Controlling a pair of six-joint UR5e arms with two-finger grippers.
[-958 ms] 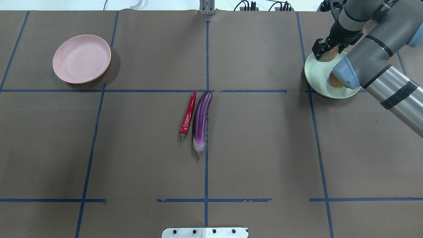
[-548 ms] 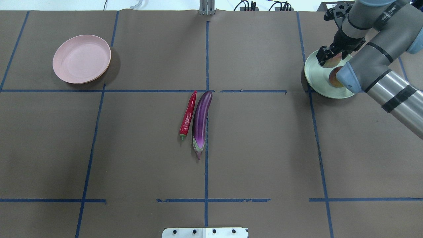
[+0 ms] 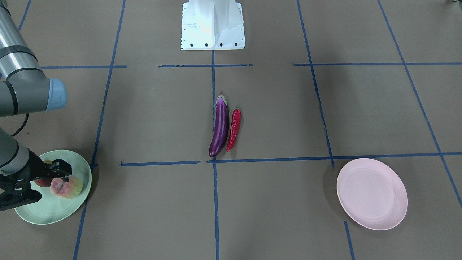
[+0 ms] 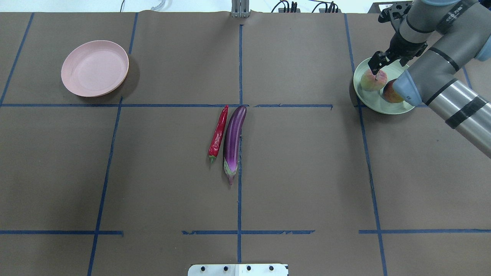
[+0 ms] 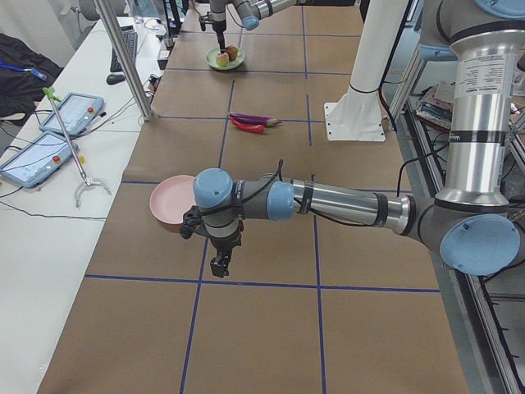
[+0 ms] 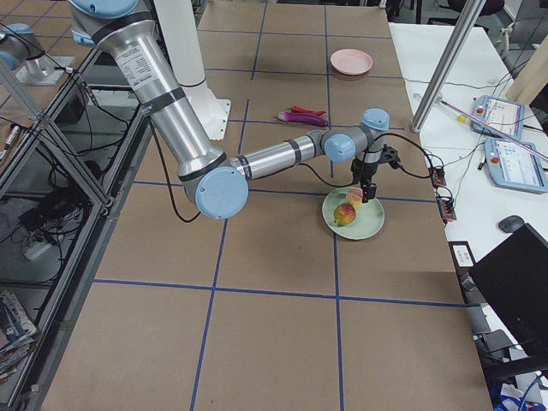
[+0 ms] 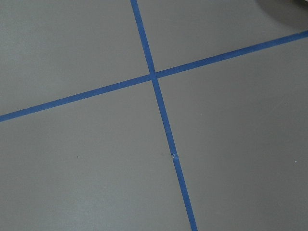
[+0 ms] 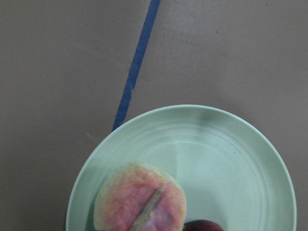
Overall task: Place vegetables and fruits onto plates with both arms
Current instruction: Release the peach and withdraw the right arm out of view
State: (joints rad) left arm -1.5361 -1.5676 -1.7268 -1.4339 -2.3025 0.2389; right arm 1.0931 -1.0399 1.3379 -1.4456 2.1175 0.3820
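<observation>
The pink-yellow peach (image 4: 373, 79) and the dark red apple (image 4: 389, 94) lie side by side on the mint green plate (image 4: 368, 97) at the far right. My right gripper (image 4: 376, 65) hangs open just above the peach, apart from it. The right wrist view looks down on the peach (image 8: 139, 199) and the plate (image 8: 231, 154). The purple eggplant (image 4: 233, 140) and the red chili (image 4: 218, 132) lie side by side at the table's middle. The pink plate (image 4: 94, 68) sits bare at the far left. My left gripper (image 5: 220, 264) shows only in the exterior left view, near the pink plate; it is open.
The white base block (image 3: 213, 25) stands at the robot's edge of the table. My right arm's wrist (image 4: 402, 86) hangs over the mint plate and hides part of the apple. Blue tape lines (image 7: 159, 96) cross the brown table cover.
My right gripper has let go of the peach, which now rests on the mint plate next to the apple. The gripper has opened wider. The eggplant and chili have not moved.
</observation>
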